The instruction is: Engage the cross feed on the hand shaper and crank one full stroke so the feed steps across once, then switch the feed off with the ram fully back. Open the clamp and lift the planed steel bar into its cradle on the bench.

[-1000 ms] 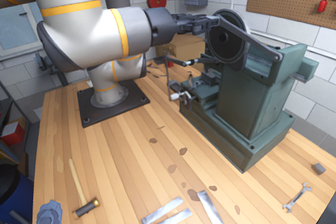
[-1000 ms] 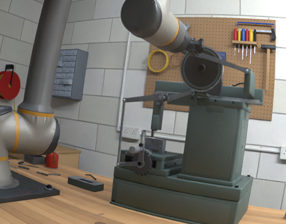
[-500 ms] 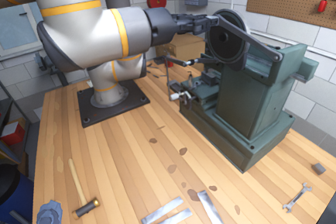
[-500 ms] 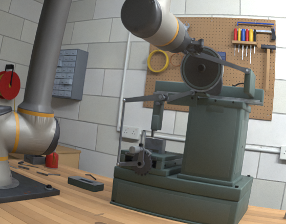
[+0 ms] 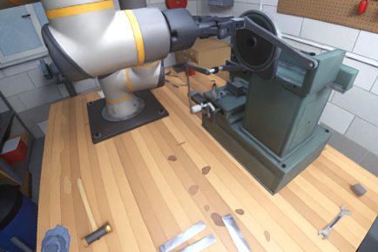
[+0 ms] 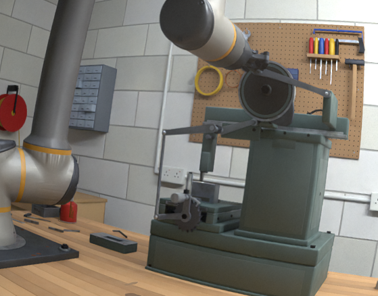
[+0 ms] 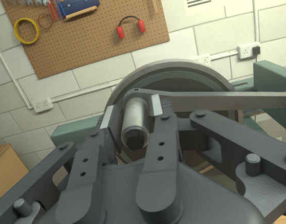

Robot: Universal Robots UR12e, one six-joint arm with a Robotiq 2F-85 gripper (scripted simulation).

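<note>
The steel bar (image 6: pixel 203 190) is half hidden in the clamp under the tool head of the green hand shaper (image 5: pixel 278 111). The ratchet wheel (image 6: pixel 189 213) and feed lever sit at the table's front end. The dark crank wheel (image 5: pixel 254 46) stands at the top of the column, with its link arm running back to the ram. A steel crank handle (image 7: pixel 134 120) sticks out from the wheel's rim. The empty cradle (image 6: pixel 113 241) lies on the bench left of the shaper. My gripper (image 7: pixel 130 112) sits astride the crank handle, its fingers still open and closing in.
Behind the shaper hangs a pegboard (image 6: pixel 295 67) of tools on the block wall. The arm's base plate (image 5: pixel 124 118) sits at the bench's left. A hammer (image 5: pixel 89 214), metal strips (image 5: pixel 196 236), a spanner (image 5: pixel 333 220) and a cardboard box (image 5: pixel 209 52) lie around.
</note>
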